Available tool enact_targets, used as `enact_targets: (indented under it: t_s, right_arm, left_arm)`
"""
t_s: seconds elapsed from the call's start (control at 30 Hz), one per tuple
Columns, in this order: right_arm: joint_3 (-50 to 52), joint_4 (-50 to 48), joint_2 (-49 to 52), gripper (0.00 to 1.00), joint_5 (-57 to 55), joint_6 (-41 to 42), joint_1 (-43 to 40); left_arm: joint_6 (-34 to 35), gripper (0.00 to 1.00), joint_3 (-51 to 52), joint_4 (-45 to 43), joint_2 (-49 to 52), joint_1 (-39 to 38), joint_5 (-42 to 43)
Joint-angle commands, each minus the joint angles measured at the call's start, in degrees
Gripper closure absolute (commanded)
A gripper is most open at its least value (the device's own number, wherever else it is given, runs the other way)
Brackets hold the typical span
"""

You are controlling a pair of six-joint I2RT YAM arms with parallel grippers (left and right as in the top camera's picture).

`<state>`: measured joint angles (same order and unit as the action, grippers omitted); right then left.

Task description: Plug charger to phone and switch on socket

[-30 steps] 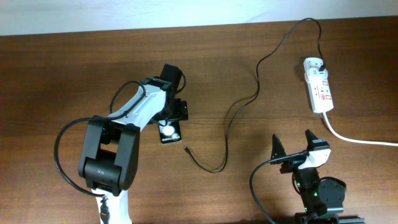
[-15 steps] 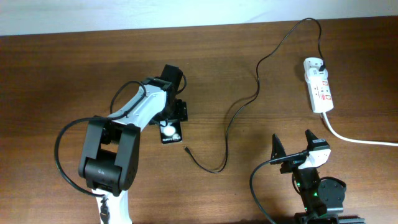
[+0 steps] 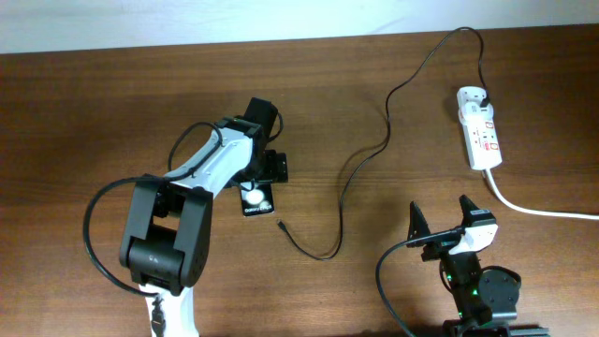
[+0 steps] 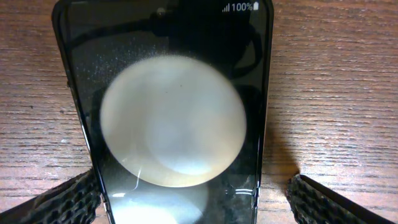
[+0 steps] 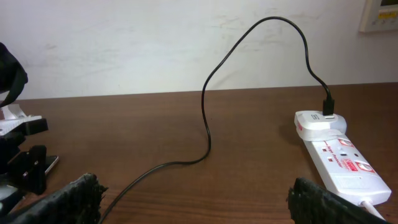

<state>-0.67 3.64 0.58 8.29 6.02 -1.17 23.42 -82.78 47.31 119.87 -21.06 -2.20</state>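
Note:
The phone lies flat on the table left of centre, and its black face with a bright round spot fills the left wrist view. My left gripper is low over the phone and open. Its fingers straddle the phone's near end, the left finger against the edge and the right finger apart from it. The charger, a thin black cable, runs from the socket to its free plug tip, which lies just right of the phone. My right gripper is open and empty near the front edge.
The socket's thick white cord runs off to the right. In the right wrist view the cable arcs up in front of a pale wall and the socket lies at the right. The right gripper points nearly level, towards the cable and the wall.
My left gripper has edged very slightly to the right over the phone. The cable, socket and right arm have not moved.

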Motion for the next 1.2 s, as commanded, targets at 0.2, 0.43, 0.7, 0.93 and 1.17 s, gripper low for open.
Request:
enact_targets:
  t_s: [0.2,0.43,0.7,0.93,1.17]
  right_arm:
    - [0.3,0.2,-0.4,0.01,0.3,0.2,0.5]
    - [0.3,0.2,-0.4,0.01,0.3,0.2,0.5]
    - [0.3,0.2,-0.4,0.01,0.3,0.2,0.5]
    - [0.3,0.2,-0.4,0.01,0.3,0.2,0.5]
    - [0.3,0.2,-0.4,0.01,0.3,0.2,0.5]
  left_arm:
    - [0.1,0.15,2.3,-0.1,3.0,0.3,2.0]
    - [0.1,0.21,2.3,0.1,3.0,0.3,2.0]
    - [0.1,0.33,0.2,0.3,2.9,3.1,11.3]
    - [-7.1,0.33,0.0,-0.4,2.9,5.3,19.8]
    - [-10.3,0.33,-0.2,0.4,2.9,10.2,30.2]
